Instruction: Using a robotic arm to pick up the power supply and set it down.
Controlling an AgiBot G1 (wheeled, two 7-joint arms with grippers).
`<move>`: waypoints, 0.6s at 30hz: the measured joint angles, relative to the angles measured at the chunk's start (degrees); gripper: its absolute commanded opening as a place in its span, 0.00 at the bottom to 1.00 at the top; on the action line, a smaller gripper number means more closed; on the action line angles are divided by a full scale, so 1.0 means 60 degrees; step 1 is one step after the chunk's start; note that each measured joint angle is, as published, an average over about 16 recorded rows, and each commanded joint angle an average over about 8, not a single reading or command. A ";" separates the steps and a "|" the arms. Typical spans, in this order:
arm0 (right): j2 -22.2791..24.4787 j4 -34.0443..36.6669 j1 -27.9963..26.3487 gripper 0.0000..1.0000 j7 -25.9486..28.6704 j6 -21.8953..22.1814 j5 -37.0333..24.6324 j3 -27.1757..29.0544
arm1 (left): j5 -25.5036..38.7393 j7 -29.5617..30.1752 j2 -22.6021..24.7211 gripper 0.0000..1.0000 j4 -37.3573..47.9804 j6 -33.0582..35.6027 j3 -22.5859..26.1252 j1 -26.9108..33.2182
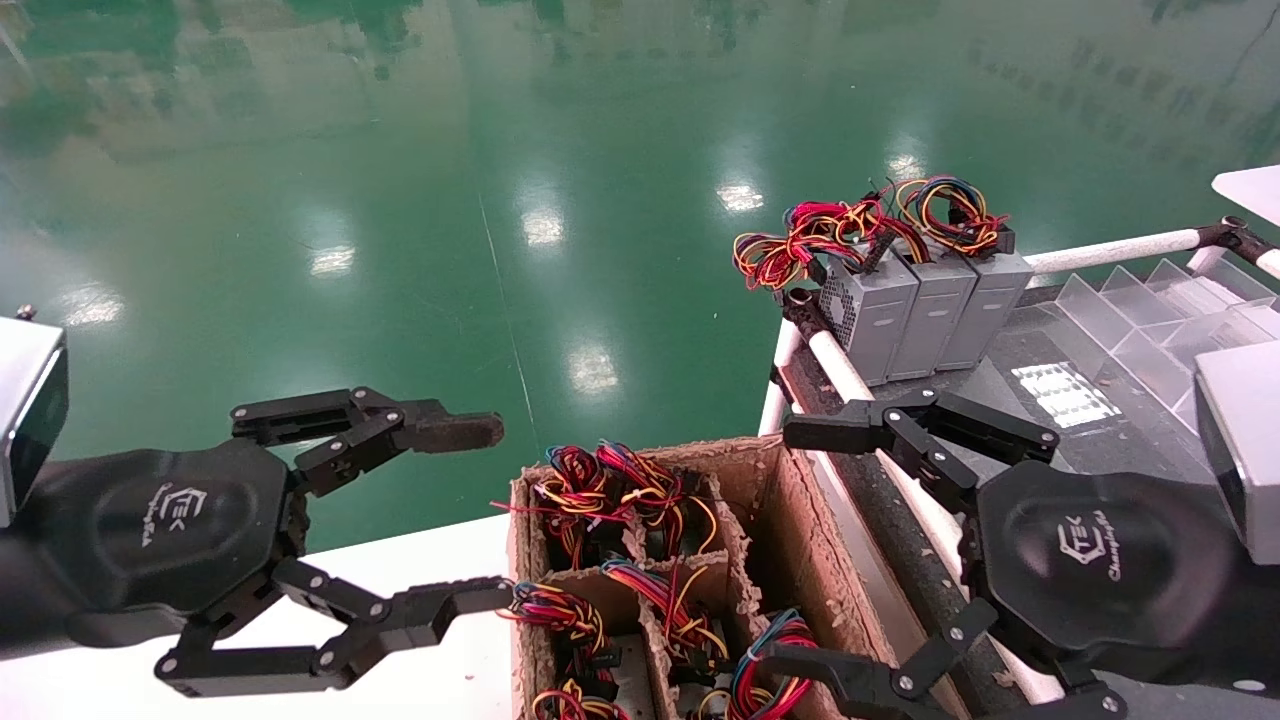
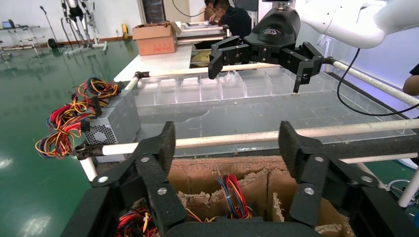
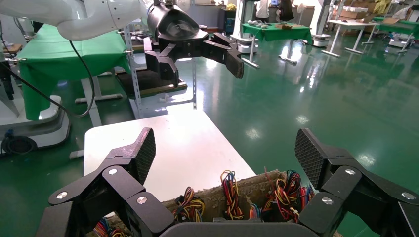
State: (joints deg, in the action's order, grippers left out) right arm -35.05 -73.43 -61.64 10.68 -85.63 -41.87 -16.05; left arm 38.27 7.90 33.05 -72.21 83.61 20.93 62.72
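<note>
Several power supplies sit in the cells of a cardboard box (image 1: 790, 520), showing mostly their red, yellow and blue wire bundles (image 1: 600, 480) (image 3: 231, 195). Three more grey power supplies (image 1: 925, 315) (image 2: 111, 126) stand side by side at the far corner of the right table. The robotic arm's gripper, my right one (image 1: 785, 545) (image 3: 226, 150), hovers open over the box's right side, holding nothing. One of its fingertips (image 1: 790, 660) is just above a wire bundle. My left gripper (image 1: 490, 515) (image 2: 228, 143) hangs open at the box's left edge, also holding nothing.
A white table (image 1: 440, 680) lies under the left arm. The dark right table (image 1: 1040, 360) has a white tube rail (image 1: 850, 375) along its edge and clear plastic dividers (image 1: 1150, 320) at the back. Green floor lies beyond.
</note>
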 measured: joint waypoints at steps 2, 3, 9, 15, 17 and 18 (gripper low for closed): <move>0.0000 0.0000 0.0000 1.00 0.0000 0.0000 0.0000 0.0000 | 0.0000 0.0000 0.0000 0.00 0.0000 0.0000 0.0000 0.0000; 0.0000 0.0000 0.0000 1.00 0.0000 0.0000 0.0000 0.0000 | 0.0000 0.0000 0.0000 0.00 0.0000 0.0000 0.0000 0.0000; 0.0000 0.0000 0.0000 1.00 0.0000 0.0000 0.0000 0.0000 | 0.0000 0.0000 0.0000 0.00 0.0000 0.0000 0.0000 0.0000; 0.0000 0.0000 0.0000 1.00 0.0000 0.0000 0.0000 0.0000 | 0.0000 0.0000 0.0000 0.00 0.0000 0.0000 0.0000 0.0000; 0.0000 0.0000 0.0000 1.00 0.0000 0.0000 0.0000 0.0000 | 0.0000 0.0000 0.0000 0.00 0.0000 0.0000 0.0000 0.0000; 0.0000 0.0000 0.0000 1.00 0.0000 0.0000 0.0000 0.0000 | 0.0000 0.0000 0.0000 0.00 0.0000 0.0000 0.0000 0.0000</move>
State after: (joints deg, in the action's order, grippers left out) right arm -35.05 -73.43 -61.64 10.68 -85.63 -41.87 -16.05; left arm 38.27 7.90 33.05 -72.21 83.61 20.93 62.72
